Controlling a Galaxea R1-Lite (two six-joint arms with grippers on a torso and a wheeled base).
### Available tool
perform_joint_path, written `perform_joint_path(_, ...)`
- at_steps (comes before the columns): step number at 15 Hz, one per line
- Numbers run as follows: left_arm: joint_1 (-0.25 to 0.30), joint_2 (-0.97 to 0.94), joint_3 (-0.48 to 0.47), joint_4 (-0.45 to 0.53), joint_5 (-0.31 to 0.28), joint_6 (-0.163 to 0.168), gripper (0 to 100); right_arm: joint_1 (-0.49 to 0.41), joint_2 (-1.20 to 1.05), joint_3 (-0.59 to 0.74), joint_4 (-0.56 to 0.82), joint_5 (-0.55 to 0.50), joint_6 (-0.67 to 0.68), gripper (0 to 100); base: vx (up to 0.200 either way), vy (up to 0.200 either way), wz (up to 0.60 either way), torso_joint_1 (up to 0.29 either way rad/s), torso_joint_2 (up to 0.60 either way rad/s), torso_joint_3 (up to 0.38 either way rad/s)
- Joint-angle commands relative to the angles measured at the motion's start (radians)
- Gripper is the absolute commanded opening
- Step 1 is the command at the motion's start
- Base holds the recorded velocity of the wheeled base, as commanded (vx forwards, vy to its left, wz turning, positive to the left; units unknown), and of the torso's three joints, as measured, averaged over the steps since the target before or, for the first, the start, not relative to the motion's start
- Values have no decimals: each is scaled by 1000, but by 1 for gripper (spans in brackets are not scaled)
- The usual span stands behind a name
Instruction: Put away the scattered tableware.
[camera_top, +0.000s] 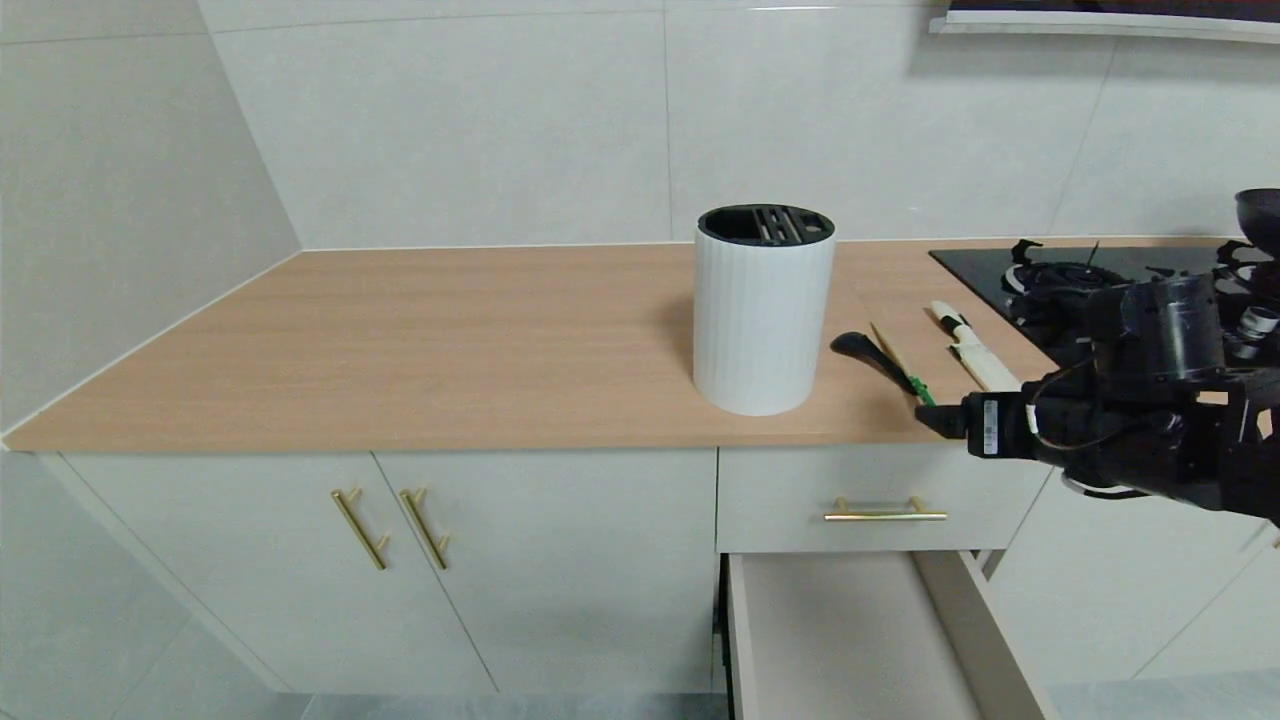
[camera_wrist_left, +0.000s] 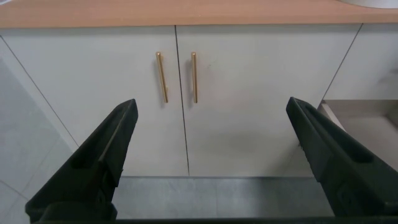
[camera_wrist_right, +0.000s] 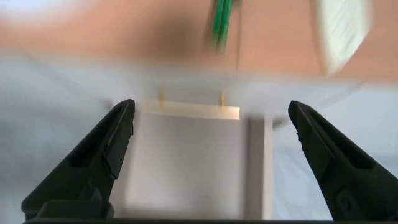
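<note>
1. Left gripper (camera_wrist_left: 211, 102): hanging low in front of the cabinet doors (camera_wrist_left: 249, 106), jaws standing wide apart and gripping nothing. Two gold bar handles (camera_wrist_left: 194, 78) are showing between them.

2. Open drawer (camera_top: 850, 640): sitting pulled out under a shut drawer front (camera_top: 800, 490). Its near end is being cut off by the picture's edge.

3. Right gripper (camera_top: 935, 415): hovering at the front edge of the wooden surface (camera_top: 450, 340), above the shut drawer front. Seen from the wrist, the jaws are spreading wide with nothing held. Seen from the head, they are lining up edge-on, so the gap is hiding there.

4. Scattered tableware, lying on the surface just beyond the right gripper:
   a. Black-ended utensil (camera_top: 858, 350) and thin wooden stick (camera_top: 890, 348), converging toward the gripper. A green piece (camera_top: 924, 392) is sitting at their near ends; which of the two it belongs to cannot be told, nor whether it is touching the gripper.
   b. White-handled utensil (camera_top: 972, 357), its near end going out of sight behind the right arm. Its kind is hard to make out.

5. White ribbed holder (camera_top: 763, 330): standing upright to the left of the tableware, near it but apart, black slotted top facing up.

6. Black hob (camera_top: 1060, 270): lying at the far right, partly being covered by the arm and cut off at the edge.

7. Tiled wall (camera_top: 450, 120): rising behind the surface.
</note>
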Motion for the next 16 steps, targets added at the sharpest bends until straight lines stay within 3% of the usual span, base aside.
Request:
perform_joint_path(1, 0, 0, 0, 0, 1, -1, 100, -7, 37, -66, -17, -20, 47, 100, 0, 0, 0, 0, 0, 0)
perform_joint_path(16, 0, 0, 0, 0, 1, 0, 100, -5, 270, -106, -204, -100, 42, 100, 0, 0, 0, 0, 0, 0)
